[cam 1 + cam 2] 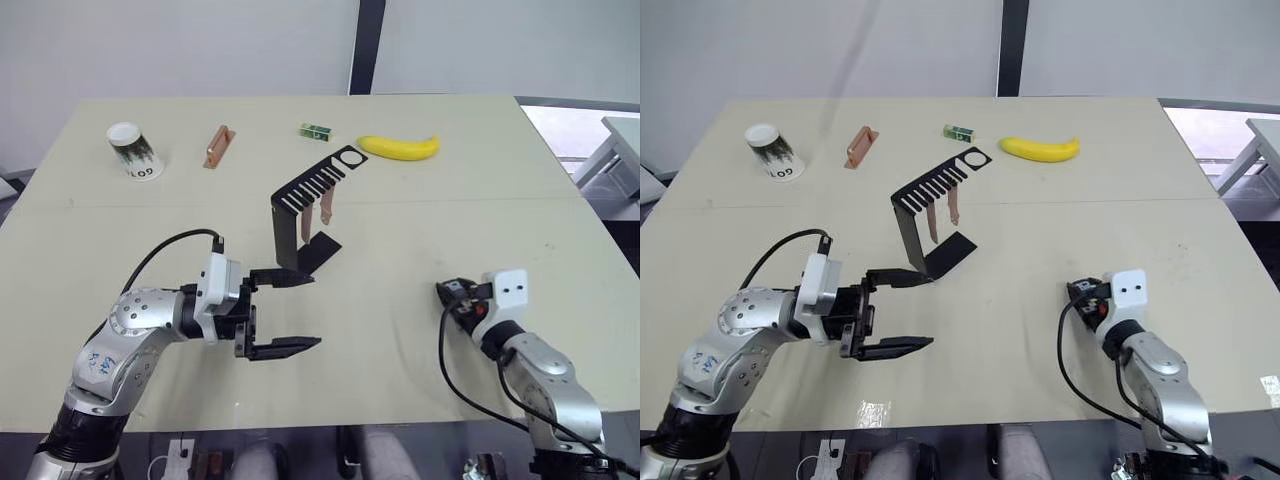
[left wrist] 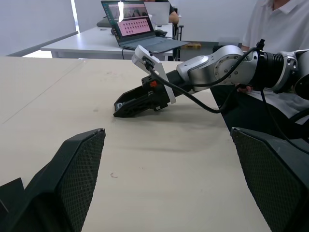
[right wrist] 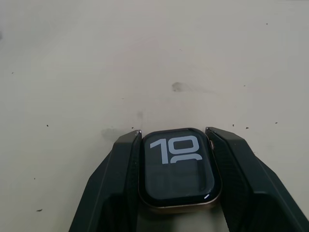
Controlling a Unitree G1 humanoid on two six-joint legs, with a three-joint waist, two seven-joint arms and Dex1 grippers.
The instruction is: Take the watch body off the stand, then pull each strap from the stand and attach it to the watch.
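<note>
- Left gripper (image 1: 297, 312): forearm lies low over the near left of the table (image 1: 400, 250), fingers pointing toward the centre. Jaws spread wide, nothing between them. Finger pads are black with a fine mesh texture.
- Right gripper (image 3: 176, 145): near right of the table, arm bent, fingers aimed inward and resting low on the surface. Jaws clamped on the two side edges of the watch body (image 3: 176, 169).
- Watch body: rounded-square case, glossy dark screen face-up showing large pale digits, metal rim with a coppery tint; off the stand (image 1: 300, 215), well to its right.
- Stand: black bent sheet metal at mid-table, just beyond the left gripper; flat base, upright back, comb-slotted top tilted, round hole at its far end.
- Straps (image 1: 314, 217): two thin salmon-pink bands hanging side by side from the comb slots.
- Table: matte beige top, lightly speckled.
- Far row, left to right: white paper cup (image 1: 134, 150) standing; copper-brown bar (image 1: 217, 146); small green box (image 1: 315, 130); yellow banana (image 1: 398, 147).
</note>
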